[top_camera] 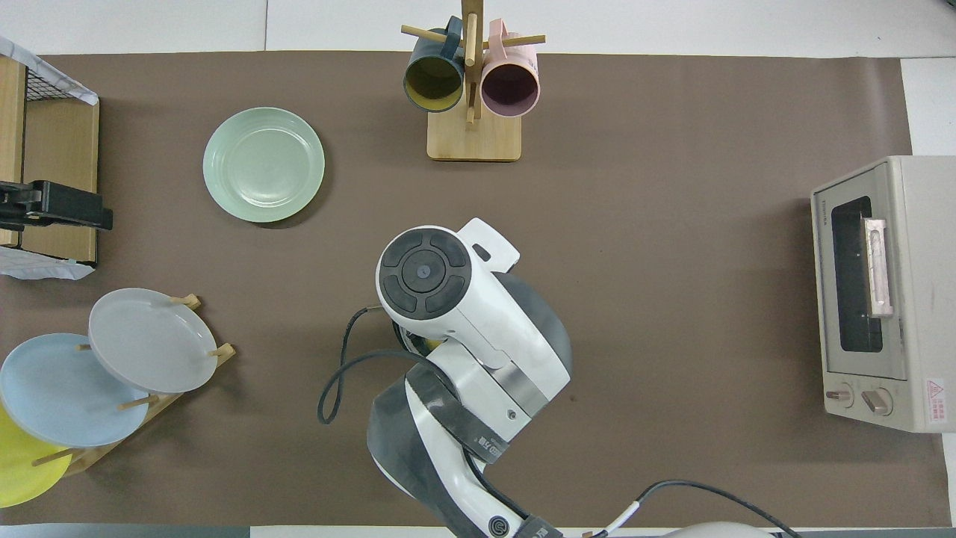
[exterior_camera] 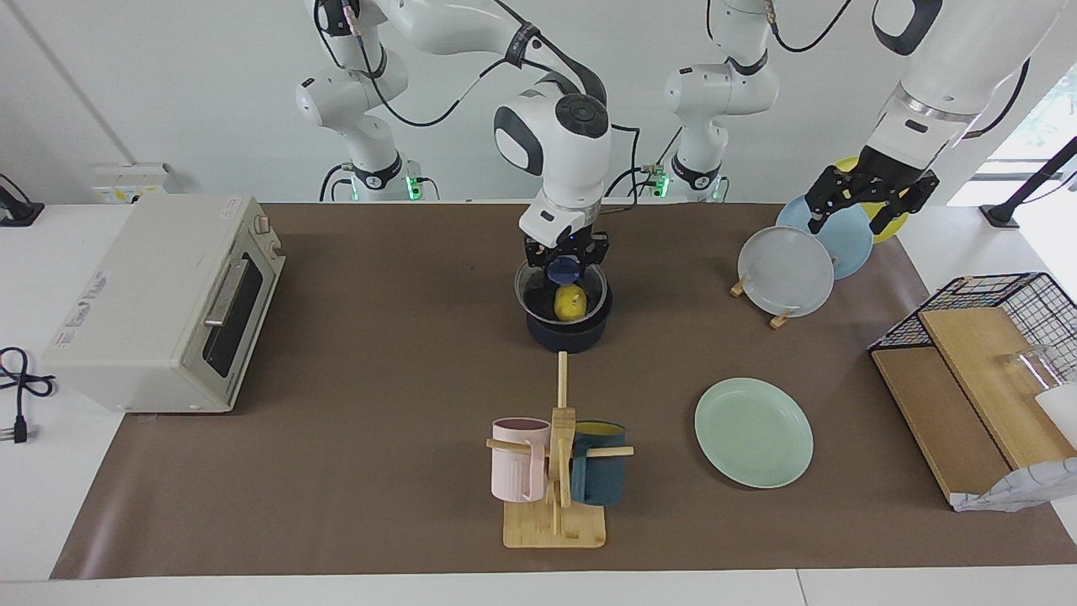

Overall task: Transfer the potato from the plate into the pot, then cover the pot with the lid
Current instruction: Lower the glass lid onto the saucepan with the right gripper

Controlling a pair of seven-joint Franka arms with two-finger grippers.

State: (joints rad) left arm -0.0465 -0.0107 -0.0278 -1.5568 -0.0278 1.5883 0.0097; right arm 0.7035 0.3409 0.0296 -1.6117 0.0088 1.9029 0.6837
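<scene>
The potato (exterior_camera: 570, 302), a glossy yellow lump, lies inside the pot (exterior_camera: 569, 334), a small dark navy saucepan with a black interior that stands mid-table, near the robots. The lid (exterior_camera: 533, 290), a clear glass disc with a thin metal rim, sits tilted just above the pot's rim, and the potato shows through the glass. The right gripper (exterior_camera: 565, 255) is clenched on the lid's blue knob (exterior_camera: 564, 270), straight over the pot; from overhead the right arm covers pot and lid almost entirely. The plate (exterior_camera: 754, 432), round, flat and pale mint-green with a smooth raised rim, lies bare farther from the robots than the pot, toward the left arm's end of the table. Beside it, farther from the robots than the pot, a wooden mug stand (exterior_camera: 555, 522) carries a ribbed pink mug (exterior_camera: 517, 459) and a dark teal mug (exterior_camera: 599, 475) on its pegs. The left gripper (exterior_camera: 871, 198) hangs with its fingers spread apart over a wooden plate rack (exterior_camera: 781, 318) holding grey-white (exterior_camera: 785, 271), light blue (exterior_camera: 846, 237) and yellow plates on edge. A boxy cream toaster oven (exterior_camera: 160, 303) stands at the right arm's end, on the brown table mat (exterior_camera: 379, 379).
</scene>
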